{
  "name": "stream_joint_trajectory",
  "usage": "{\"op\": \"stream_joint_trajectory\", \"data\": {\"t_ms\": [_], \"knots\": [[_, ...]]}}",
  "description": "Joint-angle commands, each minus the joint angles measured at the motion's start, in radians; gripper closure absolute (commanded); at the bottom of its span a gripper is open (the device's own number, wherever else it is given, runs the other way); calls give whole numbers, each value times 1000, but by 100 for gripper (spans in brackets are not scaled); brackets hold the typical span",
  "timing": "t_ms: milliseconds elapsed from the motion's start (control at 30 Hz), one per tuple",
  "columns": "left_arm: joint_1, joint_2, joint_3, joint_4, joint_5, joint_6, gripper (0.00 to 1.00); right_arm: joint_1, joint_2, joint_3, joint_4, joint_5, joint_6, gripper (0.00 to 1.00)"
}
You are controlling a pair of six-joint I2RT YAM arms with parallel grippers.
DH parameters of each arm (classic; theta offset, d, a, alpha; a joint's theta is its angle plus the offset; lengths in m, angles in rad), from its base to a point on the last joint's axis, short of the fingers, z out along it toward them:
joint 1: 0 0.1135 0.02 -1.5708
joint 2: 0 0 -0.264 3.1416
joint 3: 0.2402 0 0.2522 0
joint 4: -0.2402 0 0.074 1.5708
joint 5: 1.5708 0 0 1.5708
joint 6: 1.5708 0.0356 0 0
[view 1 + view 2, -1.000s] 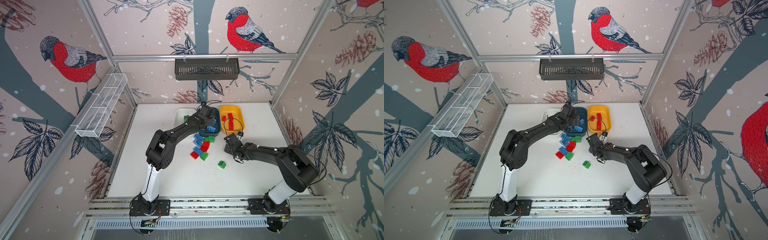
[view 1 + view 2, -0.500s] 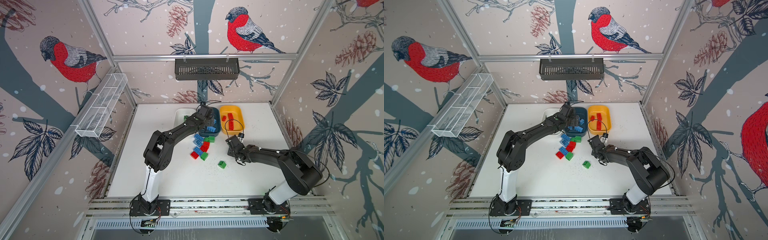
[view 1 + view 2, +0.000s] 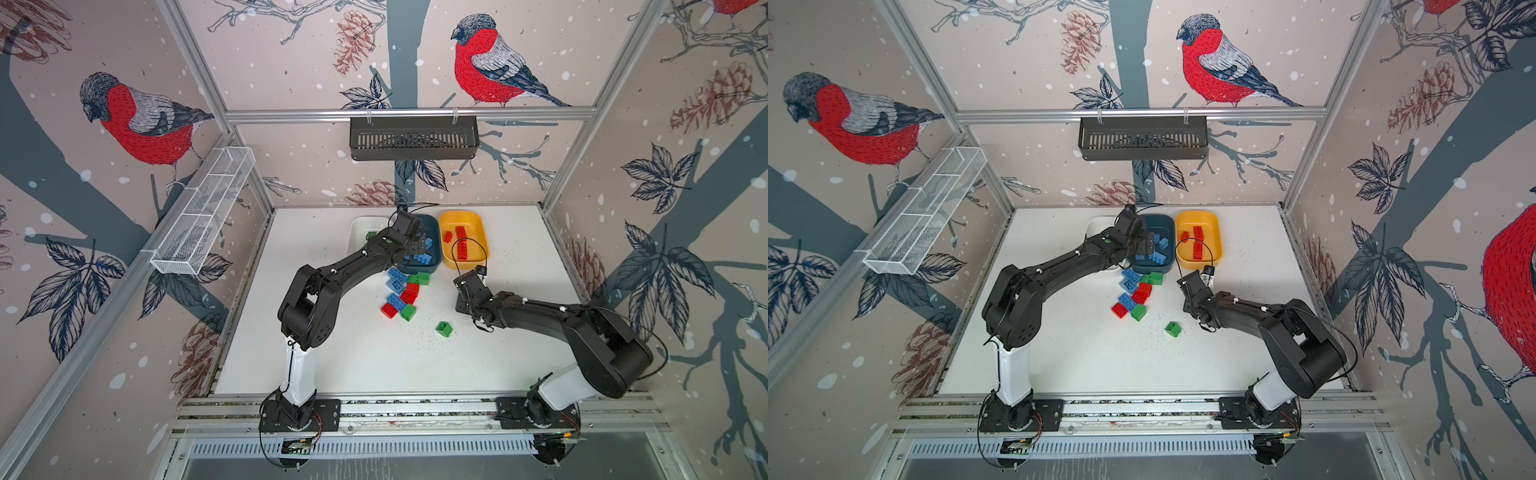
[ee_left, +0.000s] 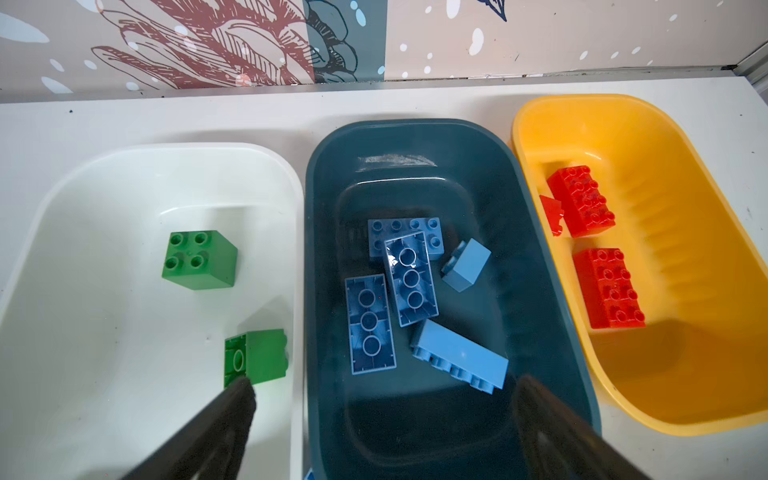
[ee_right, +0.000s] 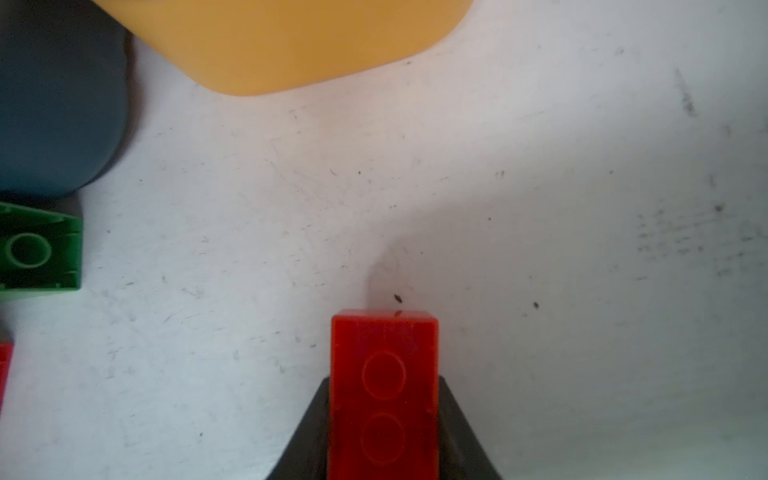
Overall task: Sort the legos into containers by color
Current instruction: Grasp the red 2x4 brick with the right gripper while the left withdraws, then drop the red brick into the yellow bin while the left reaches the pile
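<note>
Bullfinch wallpaper (image 3: pixel 137 124) walls in a scuffed white table (image 3: pixel 374 365). At its far edge sit a white tub (image 4: pixel 124 183), teal tub (image 4: pixel 415 141) and yellow tub (image 4: pixel 685 187), with loose legos (image 3: pixel 410 291) just before them. The left gripper (image 4: pixel 382 415) gapes above the teal tub; the right gripper (image 5: pixel 384 386) clamps a red brick (image 5: pixel 384 353).

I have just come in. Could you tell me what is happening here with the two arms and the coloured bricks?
Two robot arms are sorting bricks by colour. The right gripper is shut on a red brick, beside the yellow tub but not yet over it; that tub holds three red bricks. The left gripper hangs open over the dark teal tub, which holds five blue bricks. The white tub holds two green ones. A mixed pile lies unsorted on the table.
</note>
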Motion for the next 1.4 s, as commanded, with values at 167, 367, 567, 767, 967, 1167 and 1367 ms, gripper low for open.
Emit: {"op": "stream_joint_trajectory", "data": {"t_ms": [167, 367, 567, 767, 967, 1167, 1367], "knots": [[0, -79, -108, 57, 46, -54, 3, -2, -199, -44, 191, -47, -141, 74], [0, -153, -217, 65, 83, -87, 3, -94, -140, 85, 245, -159, -284, 74], [1, -202, -314, 58, 139, -142, 3, -210, 87, 321, 156, -274, -332, 74], [-5, -246, -404, 52, 188, -181, 3, -266, 321, 572, 40, -220, -360, 71], [-9, -266, -465, 18, 183, -198, 4, -280, 482, 764, -56, -94, -402, 67], [-11, -274, -519, -8, 201, -206, 10, -279, 548, 866, -153, 72, -396, 57], [-18, -296, -594, 10, 274, -133, 10, -257, 511, 866, -161, -6, -419, 31]]}}
